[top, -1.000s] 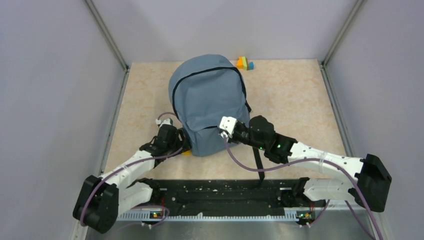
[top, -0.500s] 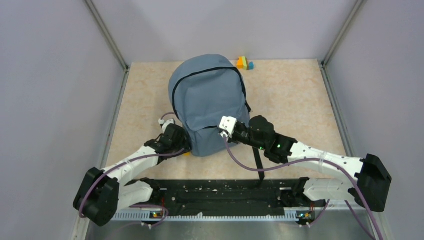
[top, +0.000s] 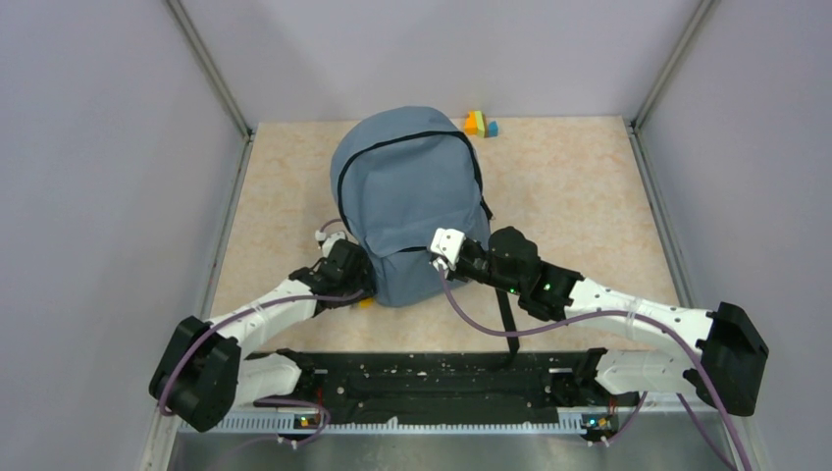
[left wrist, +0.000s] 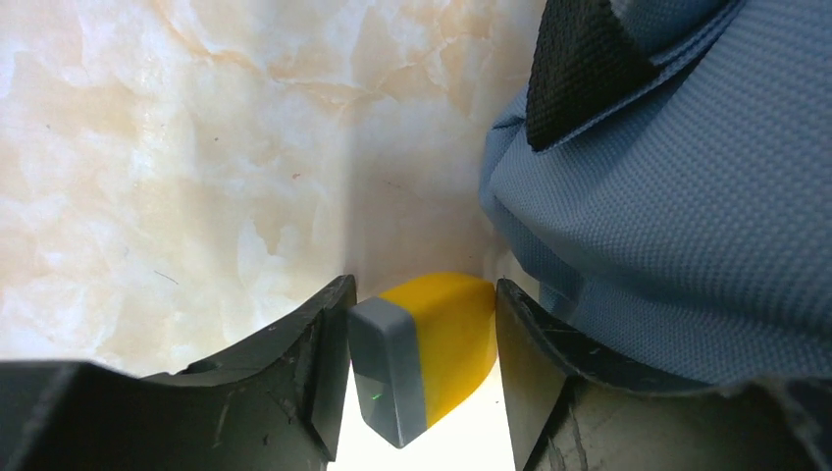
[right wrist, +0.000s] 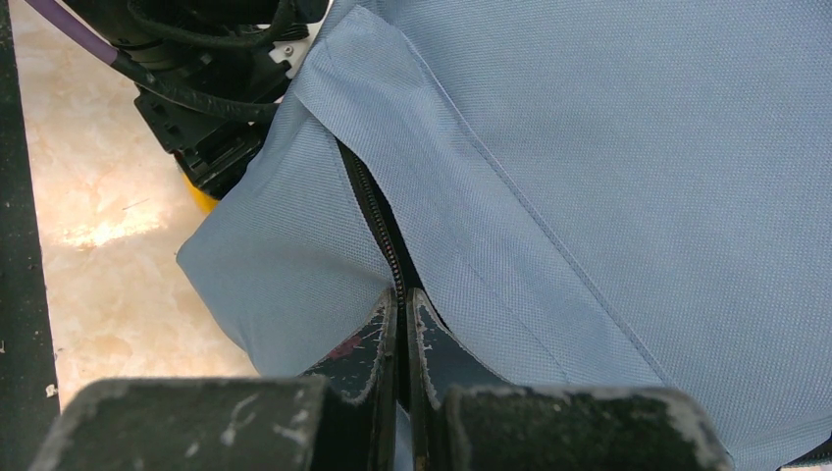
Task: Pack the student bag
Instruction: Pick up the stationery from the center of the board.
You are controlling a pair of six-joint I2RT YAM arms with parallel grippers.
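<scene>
**Bag flat mid-table, a claw at each near corner**

Shows, from overhead alone, the whole student bag (top: 407, 196) lying flat on the table (top: 589, 196), rounded top toward 12 o'clock, bottom edge toward 6. Shows there too a cluster of coloured blocks (top: 480, 124) at 1 o'clock of the bag, just beside its top, and a black strap (top: 506, 319) trailing out toward 6 o'clock. Sets the left claw (top: 355, 280) at the bag's 7 o'clock corner and the right claw (top: 442, 245) on the front pocket, at 5 o'clock of the bag's middle. Hides both sets of fingertips.

Gives, from the left wrist, what overhead reduces to a yellow sliver: a yellow block with a grey end (left wrist: 432, 343) on the table, between the fingers of the left claw. Fills the gap from finger to finger; cannot tell whether clamped or merely bracketed. Places the bag at 2 o'clock of this claw, fabric bulging over the right-hand finger, just beside the block.

Gives, from the right wrist, the black zipper (right wrist: 373, 211) running from 11 o'clock straight into the right claw's tips. Closed tight, fingers all but touching; cannot tell whether a pull tab sits between them. Spreads the bag under this claw from 10 round to 4 o'clock, bare table at 9.
</scene>
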